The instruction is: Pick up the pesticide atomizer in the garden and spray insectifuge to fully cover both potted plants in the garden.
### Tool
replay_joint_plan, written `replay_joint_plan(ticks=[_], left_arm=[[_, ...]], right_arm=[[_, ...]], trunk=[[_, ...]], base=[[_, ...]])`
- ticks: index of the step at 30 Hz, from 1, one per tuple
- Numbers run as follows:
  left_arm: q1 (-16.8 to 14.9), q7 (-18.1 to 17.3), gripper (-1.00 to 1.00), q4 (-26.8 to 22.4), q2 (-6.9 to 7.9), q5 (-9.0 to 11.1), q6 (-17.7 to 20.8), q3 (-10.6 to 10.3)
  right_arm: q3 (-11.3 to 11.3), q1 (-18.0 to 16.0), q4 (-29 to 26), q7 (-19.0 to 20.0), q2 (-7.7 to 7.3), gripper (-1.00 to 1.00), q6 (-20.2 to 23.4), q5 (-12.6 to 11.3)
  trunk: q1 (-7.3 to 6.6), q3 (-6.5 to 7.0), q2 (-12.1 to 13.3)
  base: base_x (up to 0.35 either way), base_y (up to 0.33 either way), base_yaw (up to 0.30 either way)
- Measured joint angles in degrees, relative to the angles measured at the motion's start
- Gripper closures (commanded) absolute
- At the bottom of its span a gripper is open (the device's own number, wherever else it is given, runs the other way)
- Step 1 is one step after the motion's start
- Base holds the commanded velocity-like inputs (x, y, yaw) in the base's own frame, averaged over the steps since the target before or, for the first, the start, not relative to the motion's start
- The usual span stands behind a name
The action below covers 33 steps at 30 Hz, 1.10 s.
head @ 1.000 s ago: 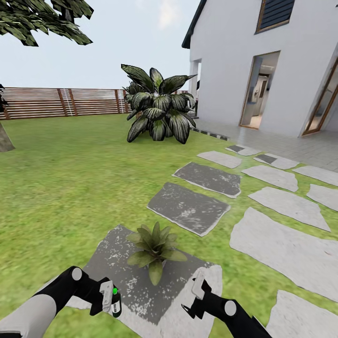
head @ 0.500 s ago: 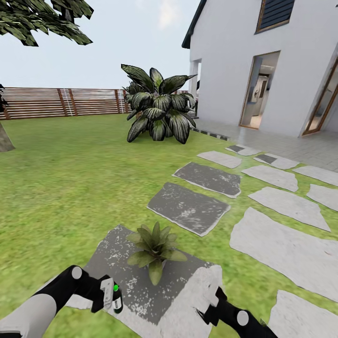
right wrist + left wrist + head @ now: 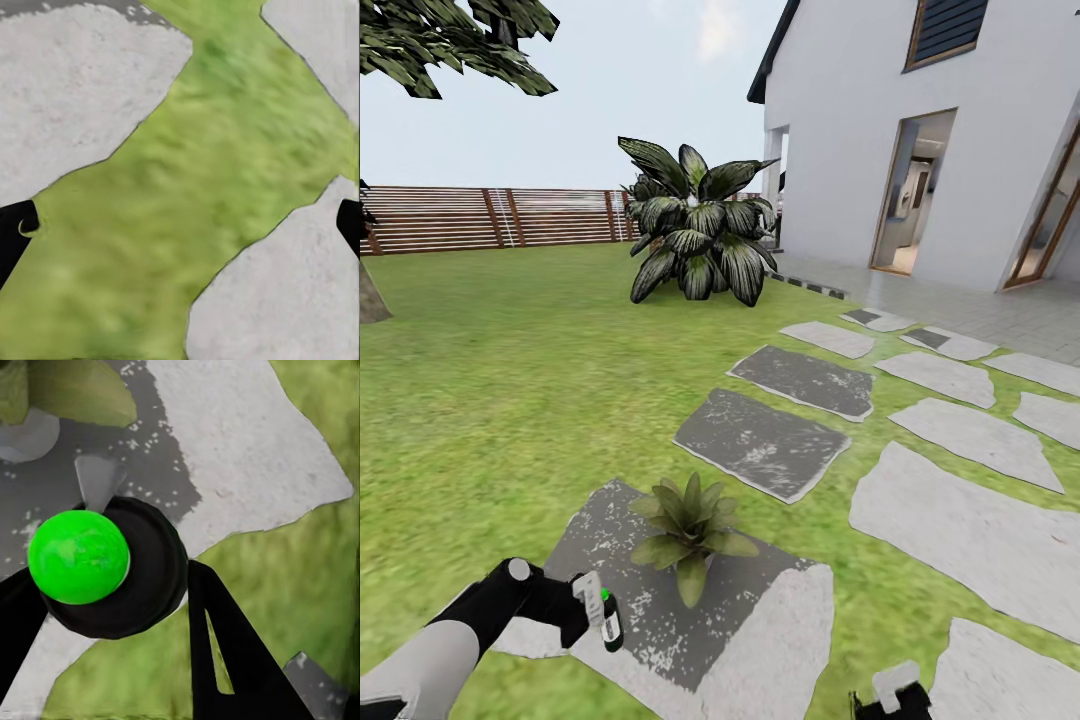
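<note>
Lawn slab (image 3: 760, 640): left claw (image 3: 600, 620) grips atomizer (image 3: 610, 622) beside potted plant (image 3: 688, 522)

- The head view looks from standing height forward and down over the lawn (image 3: 510, 400), with the fence (image 3: 490, 218) far off at 11 o'clock and the house (image 3: 920, 140) at 1 o'clock.
- The left wrist view sits close above the dark slab (image 3: 142, 465), facing down along the left tool (image 3: 112, 577); the head view shares this slab (image 3: 660, 610) near its bottom edge.
- The right wrist view faces straight down, near the ground, on grass (image 3: 217, 187) between pale slabs (image 3: 82, 97).
</note>
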Motion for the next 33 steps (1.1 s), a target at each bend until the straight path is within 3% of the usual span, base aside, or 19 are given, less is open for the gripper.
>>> replay_joint_plan(ticks=[2, 5, 10, 24, 28, 33], left_arm=[[0.0, 0.8, 1.00, 0.0, 0.16, -0.1, 3.4, 1.5], [0.0, 3.2, 1.00, 0.1, 0.66, -0.2, 7.5, 2.3], [-0.1, 4.7, 1.00, 0.1, 0.49, -0.4, 14.4, 2.5], [0.0, 13.3, 1.00, 0.5, 0.11, -0.4, 23.5, 2.7], [0.0, 13.8, 1.00, 0.1, -0.05, -0.3, 30.8, 2.6], [0.0, 13.4, 1.00, 0.1, -1.13, -0.1, 33.9, 2.7]], right_arm=[[-0.9, 0.0, 0.3, -0.4, -0.18, -1.00, -0.1, -7.7], [-1.2, 0.1, 0.5, -0.5, -0.12, -1.00, -0.2, -12.5], [-1.2, 0.1, 0.5, -0.5, -0.05, -1.00, -0.2, -13.4], [-1.5, 0.1, 0.6, -0.5, 0.27, -1.00, -0.4, -13.9], [-1.5, 0.2, 0.6, -0.3, 0.28, -1.00, -0.4, -13.9], [-1.5, 0.2, 0.5, -0.4, -0.04, -1.00, -0.4, -13.9]], trunk=[[0.00, 0.00, 0.0], [0.00, 0.00, 0.0], [0.00, 0.00, 0.0], [0.00, 0.00, 0.0], [0.00, 0.00, 0.0], [0.00, 0.00, 0.0]], base=[[0.000, 0.000, 0.000], [0.000, 0.000, 0.000], [0.000, 0.000, 0.000], [0.000, 0.000, 0.000], [0.000, 0.000, 0.000], [0.000, 0.000, 0.000]])
